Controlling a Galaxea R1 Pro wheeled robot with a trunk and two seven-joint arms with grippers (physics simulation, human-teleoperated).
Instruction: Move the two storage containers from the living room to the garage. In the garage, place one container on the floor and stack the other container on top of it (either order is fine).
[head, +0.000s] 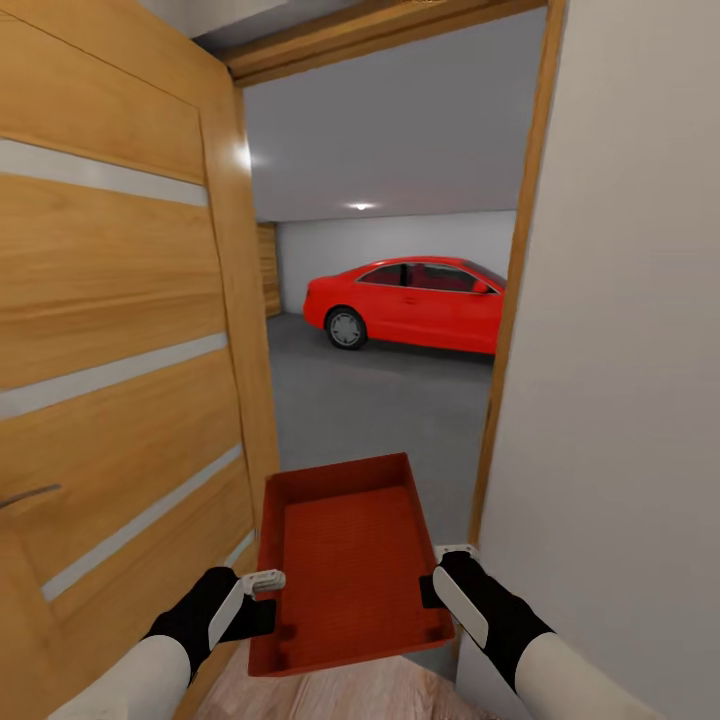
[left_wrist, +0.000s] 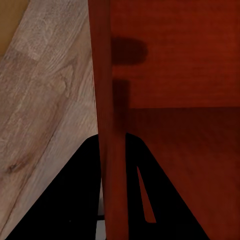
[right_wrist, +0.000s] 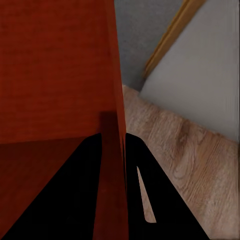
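Observation:
One orange-red storage container (head: 350, 565) is held level in front of me, at the doorway into the garage. My left gripper (head: 262, 583) is shut on its left wall (left_wrist: 111, 125), one black finger (left_wrist: 65, 200) on each side of it. The container's right wall (right_wrist: 116, 90) sits between the black fingers (right_wrist: 160, 200) of my right gripper (head: 450, 556), which is shut on it. The bin is empty, with a ribbed bottom. Beyond the doorway lies the garage's dark grey floor (head: 380, 400).
An open wooden door (head: 120, 350) with pale stripes stands close on the left. A beige wall (head: 620, 350) and wooden door frame (head: 510, 300) close in on the right. A red car (head: 410, 302) is parked deep in the garage. Light wood planks (head: 340, 695) lie under me.

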